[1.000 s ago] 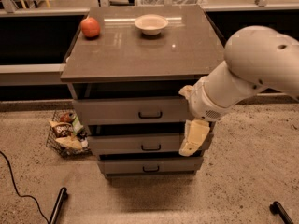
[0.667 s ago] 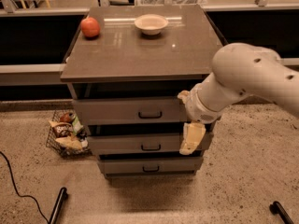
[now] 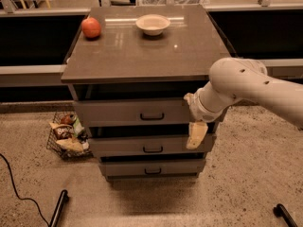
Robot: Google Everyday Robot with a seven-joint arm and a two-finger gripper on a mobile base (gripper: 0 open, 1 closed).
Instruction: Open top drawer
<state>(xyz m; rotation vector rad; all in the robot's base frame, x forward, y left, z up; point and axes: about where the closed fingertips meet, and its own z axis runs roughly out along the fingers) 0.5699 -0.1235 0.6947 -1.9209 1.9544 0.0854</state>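
The top drawer (image 3: 128, 111) is the widest grey front under the tabletop, with a small dark pull handle (image 3: 152, 116) at its centre. It looks pushed in. Below it sit the narrower middle drawer (image 3: 142, 145) and the smallest bottom drawer (image 3: 151, 167). My gripper (image 3: 196, 135) hangs from the white arm (image 3: 246, 86) at the cabinet's right front, level with the middle drawer's right end and to the right of the top handle. It holds nothing that I can see.
On the grey-brown tabletop (image 3: 147, 51) stand a red apple (image 3: 91, 27) at the back left and a white bowl (image 3: 153, 24) at the back middle. A wire basket of snack packs (image 3: 66, 135) sits on the floor at the left. A black cable (image 3: 14, 188) lies on the floor.
The arm has swung a little to the left and its bulk has drawn back from the camera. The gripper stays near the cabinet's right front. The drawers have not moved.
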